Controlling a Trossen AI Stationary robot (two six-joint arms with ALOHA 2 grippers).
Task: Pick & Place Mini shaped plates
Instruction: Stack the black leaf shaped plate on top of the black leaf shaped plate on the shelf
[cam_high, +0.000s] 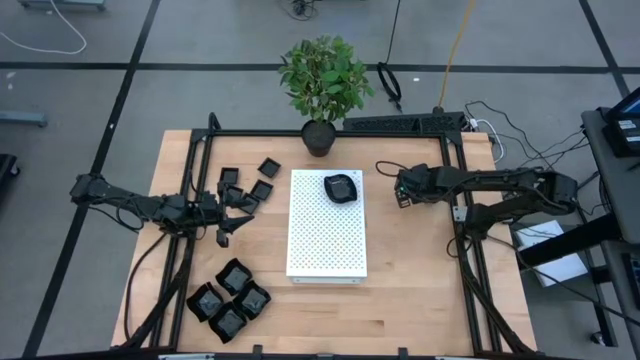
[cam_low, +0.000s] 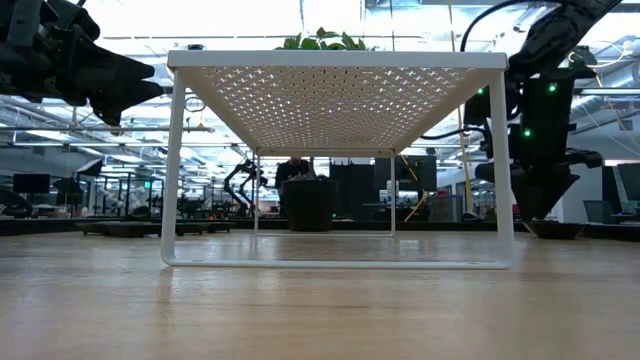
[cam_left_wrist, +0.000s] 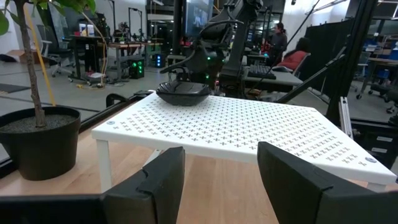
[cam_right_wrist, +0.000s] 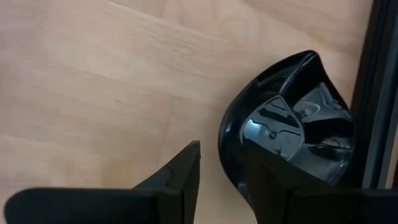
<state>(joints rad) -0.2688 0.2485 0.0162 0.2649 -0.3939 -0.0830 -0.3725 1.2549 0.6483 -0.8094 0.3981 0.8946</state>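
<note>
Where the left arm reaches in from the table's (cam_high: 420, 300) left edge, the left gripper (cam_high: 238, 208) is held well up beside the small plates (cam_high: 261, 189). It faces the board (cam_high: 327, 240). In the left wrist view its fingers (cam_left_wrist: 155, 180) stand well apart with nothing between them.

The small plates are black squares scattered on the wood just left of the board, toward the far side. Each is turned at its own angle, so they share no common heading.

Nearer the front left, four wavy plates (cam_high: 230, 295) sit packed together, touching. The cluster forms a diamond whose corners point toward the table's edges.

The white perforated board stands on legs at the table's centre, its long axis running front to back. A rounded plate (cam_high: 341, 187) rests upright on the board's far right corner; the left wrist view shows it (cam_left_wrist: 183, 93) sitting flat on the surface. Its long axis cannot be told with confidence. A potted plant (cam_high: 319, 138) stands just beyond the board's far edge.

To the right of the board, the right gripper (cam_high: 400, 186) is down near the table. In the right wrist view its fingers (cam_right_wrist: 186, 168) are nearly together, astride the rim of the right plate (cam_right_wrist: 286, 124), one finger outside the rim and one inside. This glossy plate lies over bare wood, close beside a black rail (cam_right_wrist: 376, 93). Its long axis runs from the fingers out to a pointed corner, roughly along the rail, and that corner aims away from the gripper.
</note>
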